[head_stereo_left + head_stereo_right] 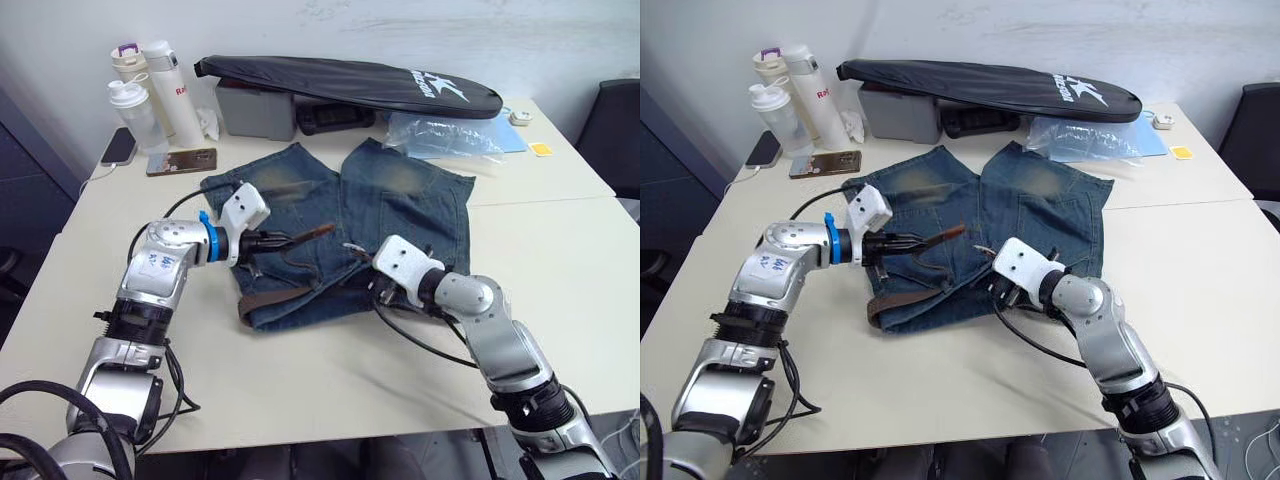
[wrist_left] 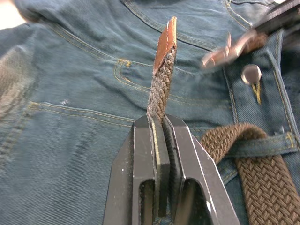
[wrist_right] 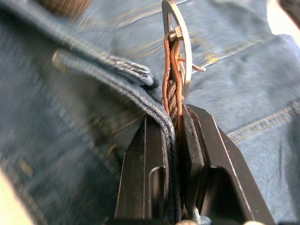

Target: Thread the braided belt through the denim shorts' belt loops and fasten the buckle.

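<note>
Both grippers clamp the braided belt [image 1: 283, 296] over the denim shorts [image 1: 420, 215]: left gripper [image 2: 161, 123] pinches its tip, right gripper [image 3: 174, 115] its buckle [image 3: 179, 44] end. Bottles [image 1: 150, 95], phones [image 1: 181, 161], black bag [image 1: 350, 83] lie behind.

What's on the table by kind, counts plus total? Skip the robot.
Bottles: 3
Phones: 2
Denim shorts: 1
Braided belt: 1
Black zipped bag: 1
Grey box: 1
Clear plastic bag: 1
Total: 10, plus a few other things
</note>
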